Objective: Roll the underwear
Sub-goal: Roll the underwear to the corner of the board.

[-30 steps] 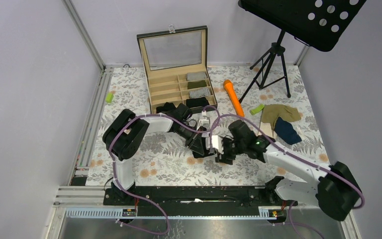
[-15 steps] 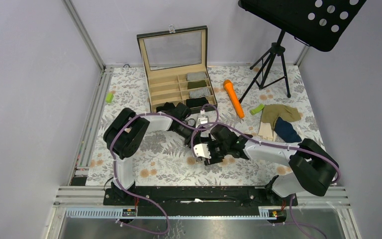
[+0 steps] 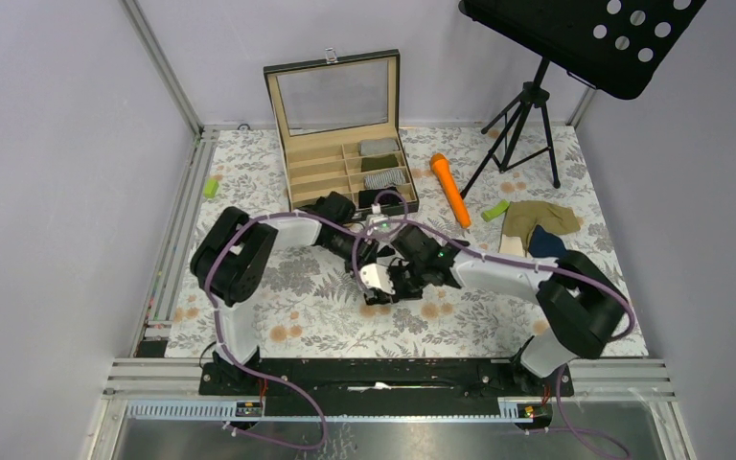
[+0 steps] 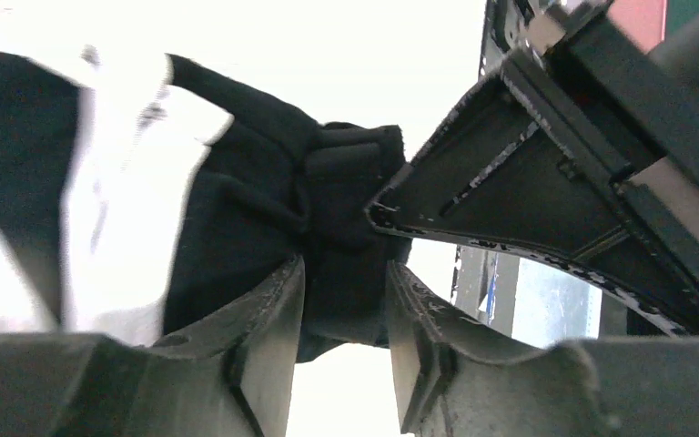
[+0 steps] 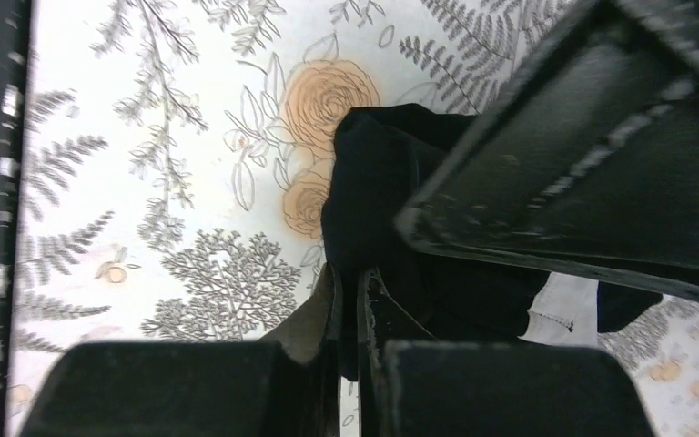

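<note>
Black soft fabric briefs (image 5: 391, 182) bunched, roll unfinished | right pincer (image 5: 350, 300) clamped on them | left pincer (image 4: 346, 309) straddles them, grip unclear | olive-tan briefs (image 3: 537, 218), navy briefs (image 3: 540, 241) unrolled

Black briefs (image 4: 264, 209) are reading as soft matt knit cloth, creased. Left fingers (image 4: 264, 328) are looking like matt dark plastic, rough and scuffed. Right fingers (image 5: 323, 309) are showing the same finish. Table cover (image 3: 287, 316) is showing as a matt sheet with a floral print. Box (image 3: 318, 171) at 12 o'clock is looking like pale wood, with a glossy clear lid pane. Orange stick (image 3: 451, 192) at 1 o'clock is looking like smooth plastic. Music stand (image 3: 556, 34) at 2 o'clock is showing matt black perforated metal. Frame rails (image 3: 158, 59) are looking like bare brushed metal.
</note>
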